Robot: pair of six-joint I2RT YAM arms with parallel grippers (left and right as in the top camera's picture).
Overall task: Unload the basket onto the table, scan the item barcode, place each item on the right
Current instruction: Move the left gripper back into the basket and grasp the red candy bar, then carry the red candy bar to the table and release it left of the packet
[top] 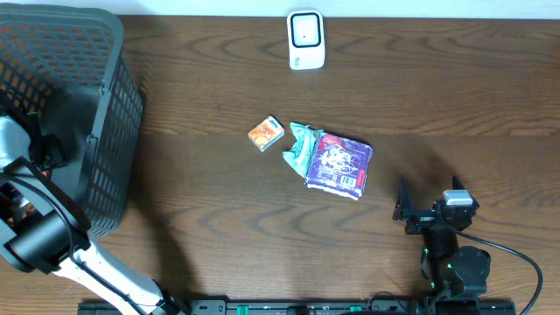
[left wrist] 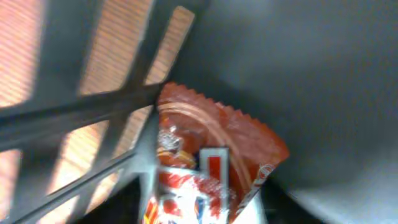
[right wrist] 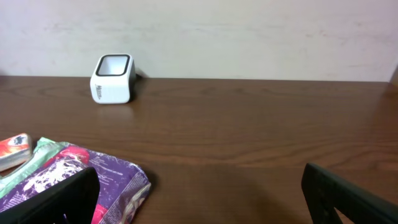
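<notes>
The left arm (top: 35, 234) is reaching down into the dark basket (top: 114, 105) at the table's left end. The left gripper (top: 51, 147) seems to be hanging right over a red snack bag (left wrist: 211, 162) that is lying against the mesh wall (the wrist view is badly blurred). Its fingers are standing apart, but I cannot tell whether they are closing. The right gripper (right wrist: 199, 205) is sitting over the table (top: 455, 96) with its fingers spread wide, holding nothing, near a purple packet (top: 339, 164). The white scanner (top: 306, 39) is standing at the far edge, well apart from the basket
</notes>
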